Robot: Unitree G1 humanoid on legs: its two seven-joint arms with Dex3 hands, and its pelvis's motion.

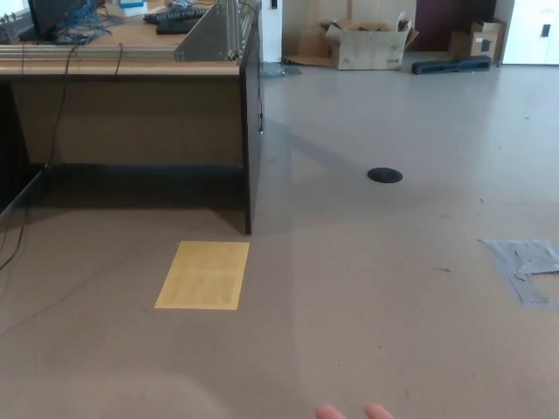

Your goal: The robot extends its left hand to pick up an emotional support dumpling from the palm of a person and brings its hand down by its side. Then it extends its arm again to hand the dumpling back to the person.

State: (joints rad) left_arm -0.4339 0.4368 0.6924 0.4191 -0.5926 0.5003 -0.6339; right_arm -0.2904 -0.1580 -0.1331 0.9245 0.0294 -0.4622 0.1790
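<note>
Neither of my hands shows in the head view, and no dumpling is visible. Two fingertips of a person (354, 411) poke up at the bottom edge, a little right of centre, over the grey floor. The rest of that person's hand is cut off by the frame.
A wooden desk (131, 96) with cables and keyboards stands at the upper left. A yellow floor patch (203, 275) lies in front of it. A black floor disc (384, 175), grey tape patch (524, 266) at right, and cardboard boxes (367, 44) at the back.
</note>
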